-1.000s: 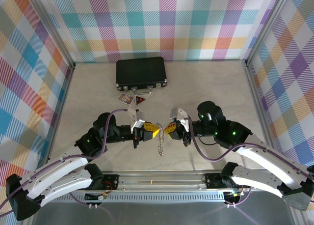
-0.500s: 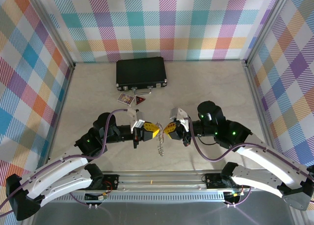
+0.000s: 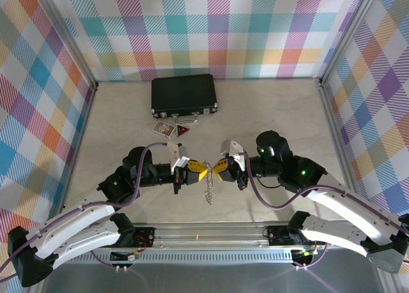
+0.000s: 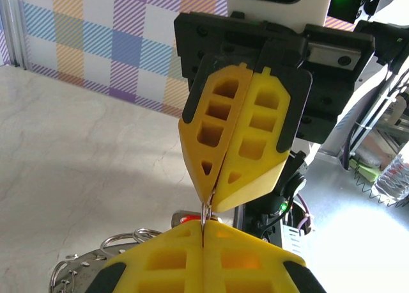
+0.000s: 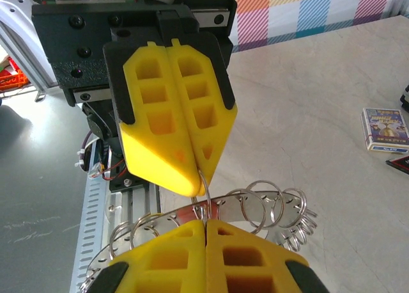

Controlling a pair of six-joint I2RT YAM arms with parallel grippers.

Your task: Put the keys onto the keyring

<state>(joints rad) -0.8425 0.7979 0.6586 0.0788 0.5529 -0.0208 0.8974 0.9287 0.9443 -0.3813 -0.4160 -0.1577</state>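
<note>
Your left arm [image 3: 83,226] and right arm [image 3: 345,210] both sweep in low from the near corners. Their elbows are bent and their wrists levelled, so the left jaws and right jaws face each other tip to tip over the middle of the bench [image 3: 281,120]. Both pairs are pressed together, each pinching the same thin wire loop of the keyring [image 3: 208,192]. Its bunch of silvery rings dangles beneath the meeting point. A small red-and-black thing lies well apart from it on the bench, just in front of the black case [image 3: 183,95] and near a small card box [image 3: 164,128].
</note>
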